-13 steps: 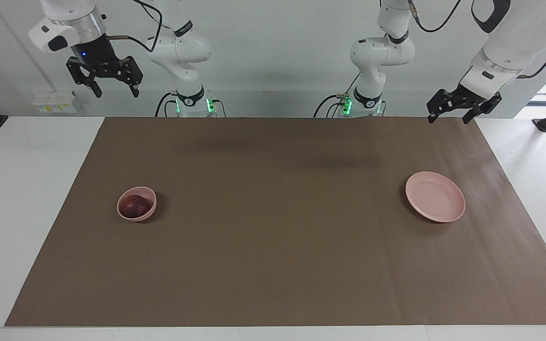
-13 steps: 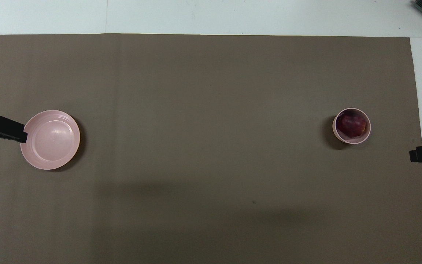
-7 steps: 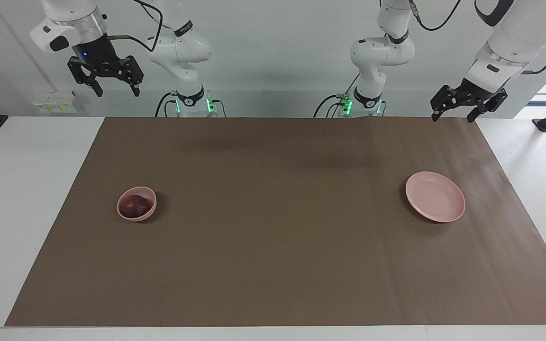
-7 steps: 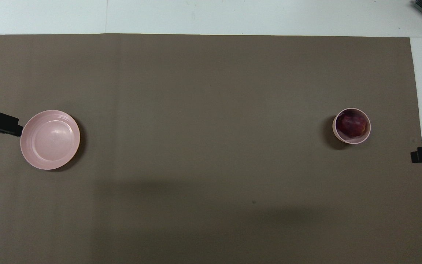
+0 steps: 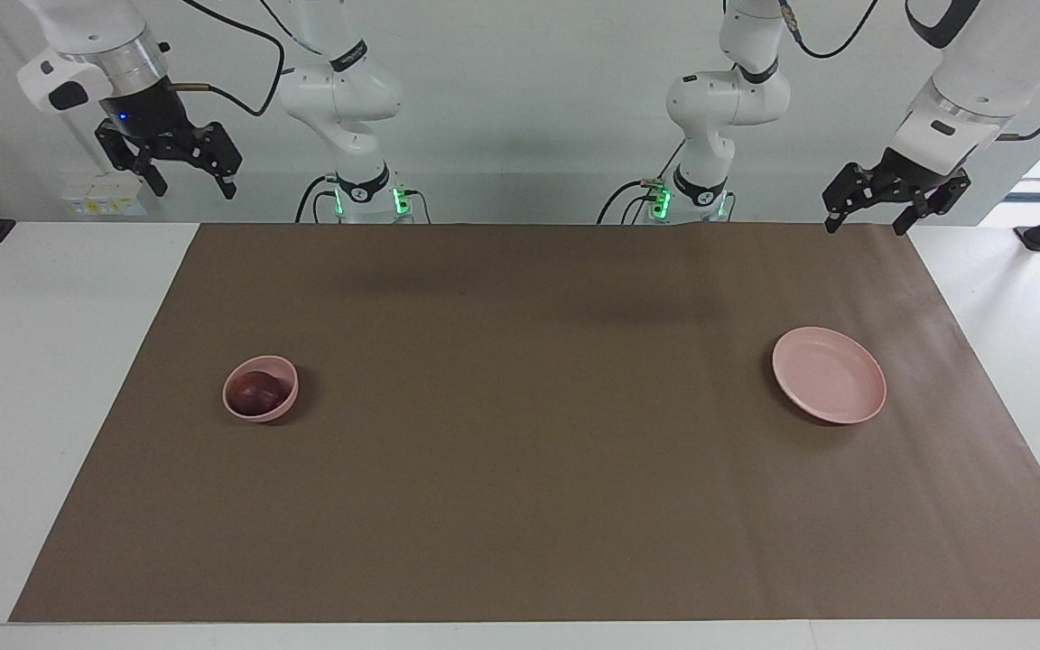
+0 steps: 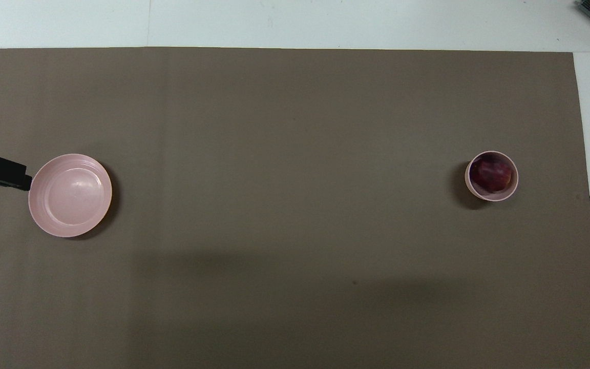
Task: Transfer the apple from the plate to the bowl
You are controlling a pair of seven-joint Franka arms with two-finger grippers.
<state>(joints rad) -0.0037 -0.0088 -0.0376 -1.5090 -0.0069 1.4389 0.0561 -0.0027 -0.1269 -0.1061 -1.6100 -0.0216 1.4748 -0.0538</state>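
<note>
Apple: the small dark red round apple (image 5: 258, 392) lies inside the small deep pale pink bowl (image 5: 289, 400), toward the right arm's end of the bench; I judge the move as finished.
Plate: the wide flat pale pink plate (image 5: 856, 402) carries nothing and sits toward the left arm's end, well apart from the bowl, on the brown paper sheet (image 5: 520, 487).
Right gripper: the right gripper (image 5: 182, 173) hangs high over the white bench edge beside the sheet, jaws wide with nothing between them; probably pulled away so the bowl is free.
Left gripper: the left gripper (image 5: 868, 212) hangs high by the plate, midway along the sheet's left side, jaws also wide and holding nothing.
Facing view: it shows both grippers whole, raised clear of the bench.
Overhead view: only black tips show at the picture edges, but it looks straight into the bowl, so the apple (image 6: 490, 173) and the bare plate (image 6: 69, 169) are plain.
</note>
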